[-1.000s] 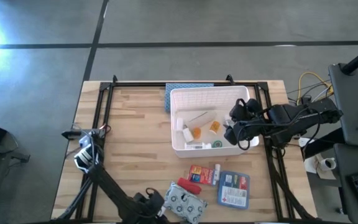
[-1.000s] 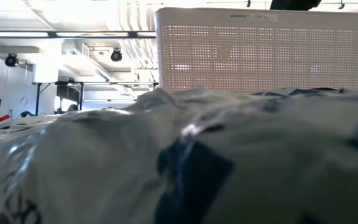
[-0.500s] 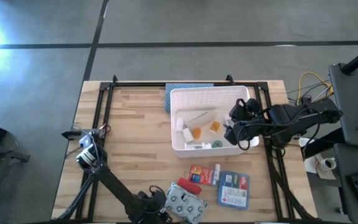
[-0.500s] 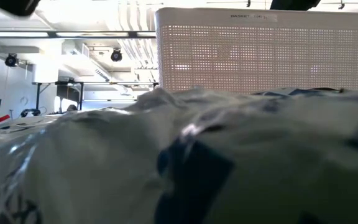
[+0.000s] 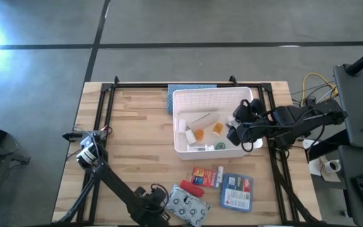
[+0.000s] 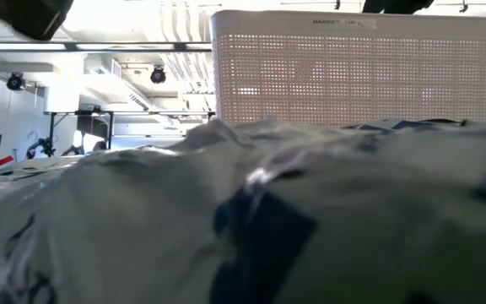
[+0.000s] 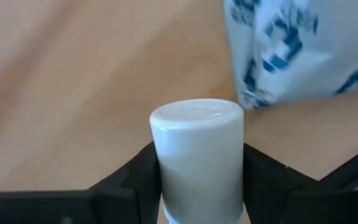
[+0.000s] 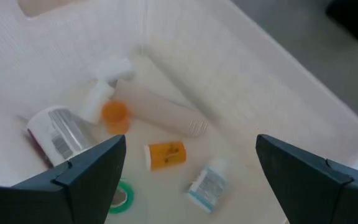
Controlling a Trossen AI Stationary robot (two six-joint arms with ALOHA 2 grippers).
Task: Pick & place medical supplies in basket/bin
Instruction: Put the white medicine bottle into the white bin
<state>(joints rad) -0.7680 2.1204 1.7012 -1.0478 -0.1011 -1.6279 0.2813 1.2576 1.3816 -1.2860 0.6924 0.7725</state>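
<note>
In the low view the grey patterned pouch point(image 6: 243, 219) fills the lower frame, hiding the counter point(image 5: 137, 145). The left pincer point(image 7: 197, 180), at lower centre of the high view, grips one white pill bottle point(image 7: 197, 155). The right pincer point(image 8: 191, 168) hangs wide open and empty above the white bin point(image 5: 213, 98), centre right, with two orange vials point(image 5: 208, 131) inside.

The bin point(image 5: 214, 98) is white, its walls dotted with rows of small slots. Inside lie an orange vial point(image 8: 166, 154), an orange-capped bottle point(image 8: 114, 115), a white bottle with a printed label point(image 8: 56, 132) and a green ring point(image 8: 122, 194). The desk point(image 5: 131, 132) is pale wood with a black frame. On it sit a red-orange box point(image 5: 205, 176), a red tube point(image 5: 191, 188), a blue-and-white flat box point(image 5: 236, 191) and a grey pouch with a dark blue pattern point(image 5: 188, 207). A blue-grey mat point(image 5: 184, 89) peeks from behind the bin. The left claw point(image 7: 199, 186) is black around a plain white bottle point(image 7: 197, 155).
</note>
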